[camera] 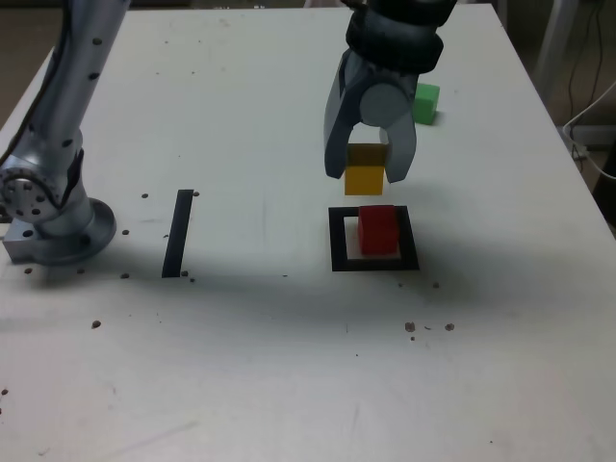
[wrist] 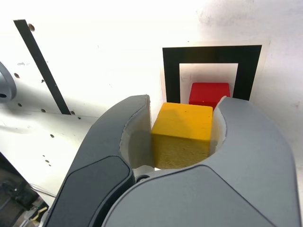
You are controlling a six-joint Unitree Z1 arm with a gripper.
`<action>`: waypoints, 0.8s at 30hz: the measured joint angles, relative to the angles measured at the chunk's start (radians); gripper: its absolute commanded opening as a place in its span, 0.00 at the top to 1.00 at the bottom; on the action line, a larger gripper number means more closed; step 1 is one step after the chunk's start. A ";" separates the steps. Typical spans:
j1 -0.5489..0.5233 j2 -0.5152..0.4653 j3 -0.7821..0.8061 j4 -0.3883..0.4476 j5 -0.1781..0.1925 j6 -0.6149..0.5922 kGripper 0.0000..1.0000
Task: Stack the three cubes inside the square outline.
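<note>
**Desk:** What am I looking at?

**Operator:** The yellow cube (camera: 365, 178) sits clamped between my gripper's (camera: 369, 171) two fingers, jaws drawn in tight on its sides, carried clear of the table (camera: 241, 337). Below the fingertips and a little nearer the exterior camera, the red cube (camera: 379, 229) rests inside the square outline (camera: 339, 241). I judge this the second step: yellow goes onto red.

**Desk:** What does the next move call for?

**Operator:** I must bring the fingers squarely over the red cube, lower until the faces meet, then let go. A skewed set-down could nudge the red one or topple the pair.

**Desk:** And the third cube?

**Operator:** Only the exterior view shows the green cube (camera: 425, 103), beyond the fingers, well apart on the table. The wrist view gives instead the yellow cube (wrist: 182, 135) seated between the pads (wrist: 137, 142), with the red cube (wrist: 208, 93) partly hidden past it inside the outline (wrist: 171, 75).
</note>
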 measured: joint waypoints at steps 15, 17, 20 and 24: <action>-0.018 0.036 0.001 -0.031 -0.016 -0.040 0.72; -0.021 0.041 0.002 -0.034 -0.019 -0.041 0.72; -0.024 0.045 0.003 -0.039 -0.022 -0.041 0.72; -0.026 0.050 0.005 -0.044 -0.023 -0.041 0.72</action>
